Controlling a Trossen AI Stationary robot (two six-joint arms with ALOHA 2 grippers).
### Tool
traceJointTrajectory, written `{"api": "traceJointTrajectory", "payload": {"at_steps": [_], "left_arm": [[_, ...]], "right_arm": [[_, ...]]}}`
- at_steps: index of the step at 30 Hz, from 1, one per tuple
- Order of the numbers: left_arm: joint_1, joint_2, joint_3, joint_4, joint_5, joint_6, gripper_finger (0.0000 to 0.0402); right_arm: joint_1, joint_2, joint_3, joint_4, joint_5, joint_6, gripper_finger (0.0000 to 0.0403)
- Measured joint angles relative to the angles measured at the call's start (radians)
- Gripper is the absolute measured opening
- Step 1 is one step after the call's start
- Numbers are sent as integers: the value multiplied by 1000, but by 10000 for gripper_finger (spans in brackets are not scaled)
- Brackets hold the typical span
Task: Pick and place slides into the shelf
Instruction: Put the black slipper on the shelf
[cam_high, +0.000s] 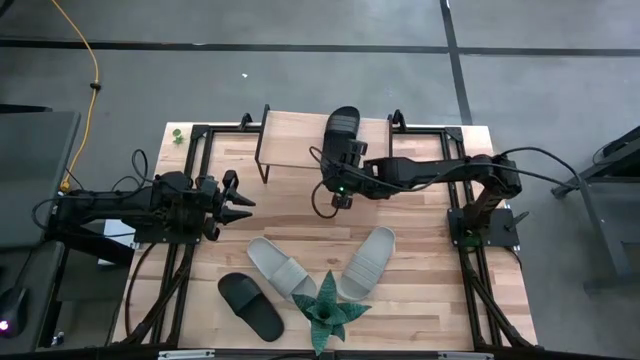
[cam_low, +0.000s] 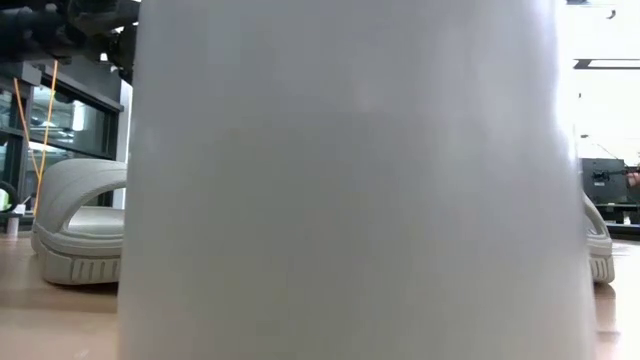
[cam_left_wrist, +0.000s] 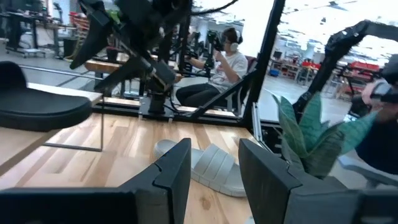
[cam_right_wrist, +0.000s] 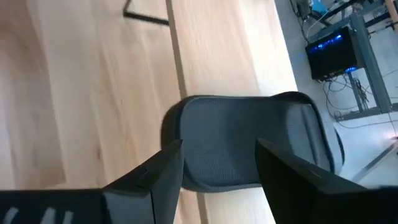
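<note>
Left side: the left claw hangs over the left part of the table, pointing toward the centre. Its fingers stand partly apart with nothing between them; it holds nothing.

Front of the table, left to right: one black slide lies near the front edge. Just beside it, toward the centre, lies a pale slide, angled. A green spiky plant stands at the front centre, between the two pale slides and close to both. The second pale slide lies to the right of the plant, angled the other way. In the low view a pale object directly before the lens blocks most of the scene; the two pale slides show at either edge of it.

Rear centre: the shelf stands at the far edge of the table. The second black slide rests on its plank top, toward the right end, overhanging the far edge.

Right side: the right arm reaches from its base at the right toward the shelf. The right claw is poised directly above the black slide on the shelf, fingers about half open at the slide's heel end. Whether the fingers touch the slide cannot be determined.
</note>
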Motion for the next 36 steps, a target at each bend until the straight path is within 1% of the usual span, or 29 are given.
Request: {"api": "traceJointTrajectory", "payload": {"at_steps": [3, 7, 12, 19, 25, 32, 36], "left_arm": [[-35, 16, 1, 9, -9, 19, 124], [-95, 53, 35, -2, -77, 42, 124], [-199, 131, 96, -31, -137, 77, 124], [-379, 286, 218, -148, -360, 147, 124], [-523, 419, 319, -207, -526, 192, 124], [-676, 569, 467, -360, -775, 162, 124], [-755, 666, 556, -479, -882, 87, 124]], "right_arm": [[34, -13, 0, -4, 10, 38, 191], [73, -25, 0, -9, 17, 67, 191], [121, -25, 0, -73, 96, 130, 191], [201, -24, 0, -190, 237, 325, 191], [276, -24, 0, -200, 335, 344, 191], [328, -24, 0, -204, 358, 407, 191], [335, -24, 0, -208, 322, 354, 191]]}}
